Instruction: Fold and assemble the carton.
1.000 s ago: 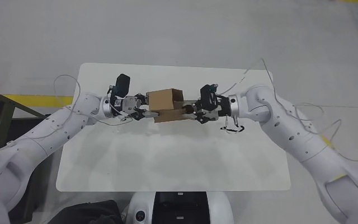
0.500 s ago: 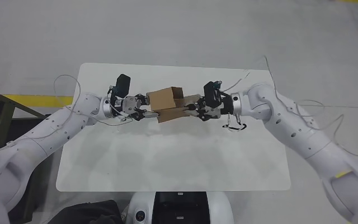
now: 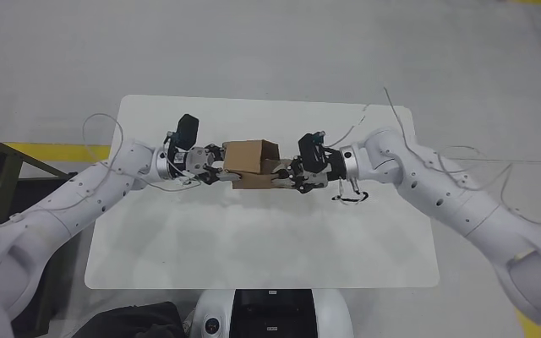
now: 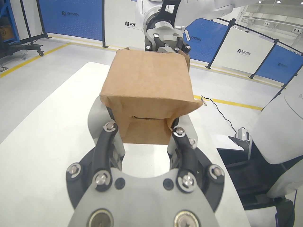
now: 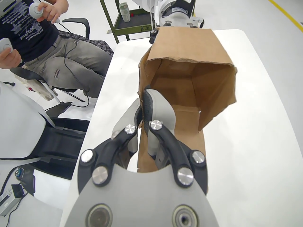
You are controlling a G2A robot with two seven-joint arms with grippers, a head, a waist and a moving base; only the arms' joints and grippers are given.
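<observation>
**Carton position.** The carton [image 3: 251,158] is brown corrugated board, opened into a rectangular tube. It lies on its side over the far middle of the white counter [image 3: 254,245], with its long axis running between the two arms. Its underside does not touch the counter.

**Left gripper.** The left gripper [image 4: 142,120] is at the carton's left end. Its fingers [image 4: 100,116] straddle that end, one pressed against the outside of each side wall, so the gripper is clamped on the carton. At this end a short top flap projects towards the wrist, and a lower flap hangs below the opening.

**Right gripper.** The right gripper [image 5: 142,106] is at the opposite, open end. It is clenched on the edge of one side wall: one finger sits inside the tube and the other outside, with the board pinched between the pads. At this end:
- The interior of the tube is visible.
- The bottom flap extends flat towards the wrist.
- The flap on the far side wall juts outward and angles down.

**Arm layout.** In the top view both arms reach inward from opposite sides and meet at the carton, which spans the gap between the two grippers.
</observation>
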